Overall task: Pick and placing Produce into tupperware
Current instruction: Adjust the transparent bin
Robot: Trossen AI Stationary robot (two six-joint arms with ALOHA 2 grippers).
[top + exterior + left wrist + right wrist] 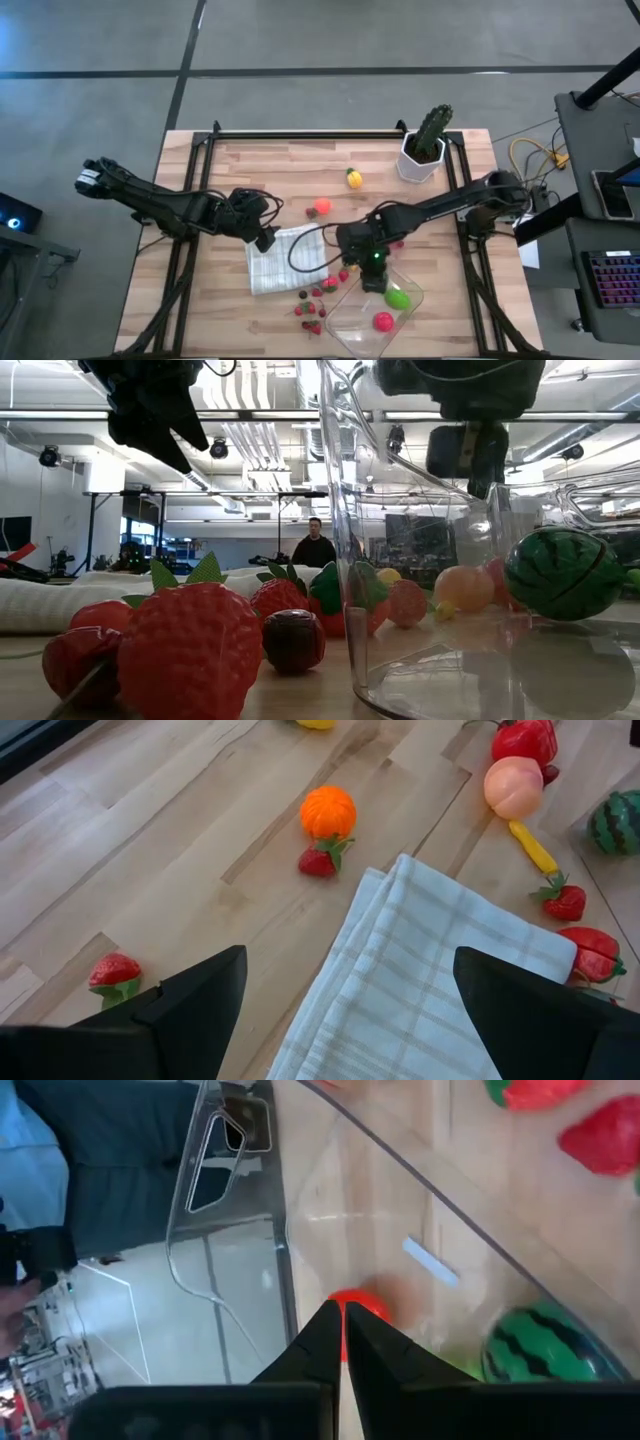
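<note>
The right gripper [374, 283], fingers pressed together and empty, hovered over the far rim of the clear tupperware [340, 328], a toy watermelon [398, 298] and red fruit [383, 321] lying inside, so a drop looked finished and fetching another strawberry [308, 310] seemed next, while the left gripper [266, 238] waited wide open over the checked cloth [283, 260].

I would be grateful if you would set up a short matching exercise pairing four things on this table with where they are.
Things:
1. cactus
2. toy watermelon
3. left pincer
4. orange fruit

Places:
A. inside the tupperware
B. over the checked cloth's edge
C. far right corner, in a white pot
D. on bare wood beyond the cloth

Pairs: 1-C, 2-A, 3-B, 4-D
</note>
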